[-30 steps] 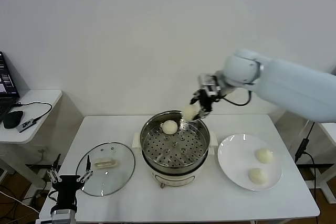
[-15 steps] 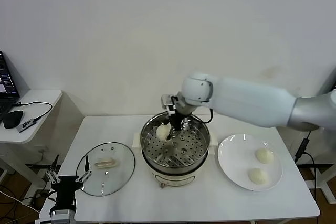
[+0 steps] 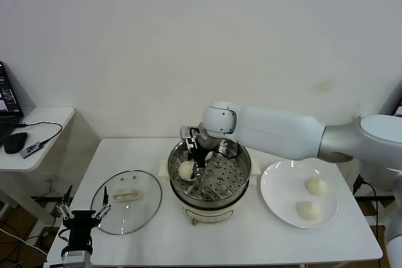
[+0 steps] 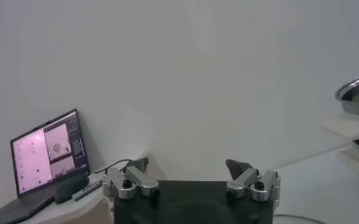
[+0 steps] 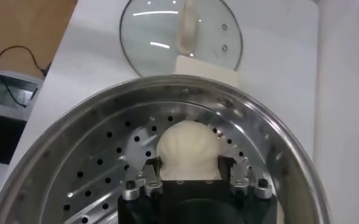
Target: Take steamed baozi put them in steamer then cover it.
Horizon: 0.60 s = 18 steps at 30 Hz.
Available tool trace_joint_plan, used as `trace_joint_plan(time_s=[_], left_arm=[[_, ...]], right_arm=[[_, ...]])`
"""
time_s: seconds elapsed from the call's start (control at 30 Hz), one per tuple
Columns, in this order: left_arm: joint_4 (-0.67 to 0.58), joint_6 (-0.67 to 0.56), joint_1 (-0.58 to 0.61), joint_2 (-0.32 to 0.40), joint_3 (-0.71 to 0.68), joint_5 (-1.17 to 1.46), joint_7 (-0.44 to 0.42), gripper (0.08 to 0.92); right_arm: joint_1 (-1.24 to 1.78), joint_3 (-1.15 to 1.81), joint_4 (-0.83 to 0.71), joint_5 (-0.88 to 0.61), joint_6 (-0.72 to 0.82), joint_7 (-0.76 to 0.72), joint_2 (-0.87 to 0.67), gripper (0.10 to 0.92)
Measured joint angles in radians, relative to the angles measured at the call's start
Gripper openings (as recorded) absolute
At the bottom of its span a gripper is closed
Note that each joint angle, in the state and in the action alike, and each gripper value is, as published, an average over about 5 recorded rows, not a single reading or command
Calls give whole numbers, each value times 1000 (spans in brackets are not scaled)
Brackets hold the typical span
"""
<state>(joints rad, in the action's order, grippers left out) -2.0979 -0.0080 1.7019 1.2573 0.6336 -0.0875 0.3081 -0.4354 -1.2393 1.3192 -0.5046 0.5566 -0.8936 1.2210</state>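
Steamed baozi (image 5: 187,150) sits on the perforated tray at the left side of the steamer (image 3: 239,183), between the right gripper (image 5: 192,176) fingers, jaws apart around it. Left gripper (image 4: 191,184) parked near-left, jaws spread. Two buns (image 3: 316,186) on plate (image 3: 276,186).

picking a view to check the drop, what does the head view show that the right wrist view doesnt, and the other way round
Only the head view: the white plate with two baozi left on it, the left end effector parked open at the table's near-left corner, and the side desk.

Only the right wrist view: the bun's pleats and the end effector fingers flanking it closely.

Both: the right end effector low inside the steamer, a bun on the perforated tray, and the glass lid lying on the table.
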Motion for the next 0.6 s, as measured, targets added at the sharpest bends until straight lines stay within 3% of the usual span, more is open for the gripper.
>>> trace_joint_plan(time_s=[0.17, 0.6], left_arm=[[0, -1, 0, 0, 0, 0, 1, 823], [-11, -2, 0, -6, -2, 2, 1, 823]], right_arm=[[-15, 1, 3, 16, -11, -18, -7, 802], [-151, 3, 81, 91, -139, -141, -146, 823]])
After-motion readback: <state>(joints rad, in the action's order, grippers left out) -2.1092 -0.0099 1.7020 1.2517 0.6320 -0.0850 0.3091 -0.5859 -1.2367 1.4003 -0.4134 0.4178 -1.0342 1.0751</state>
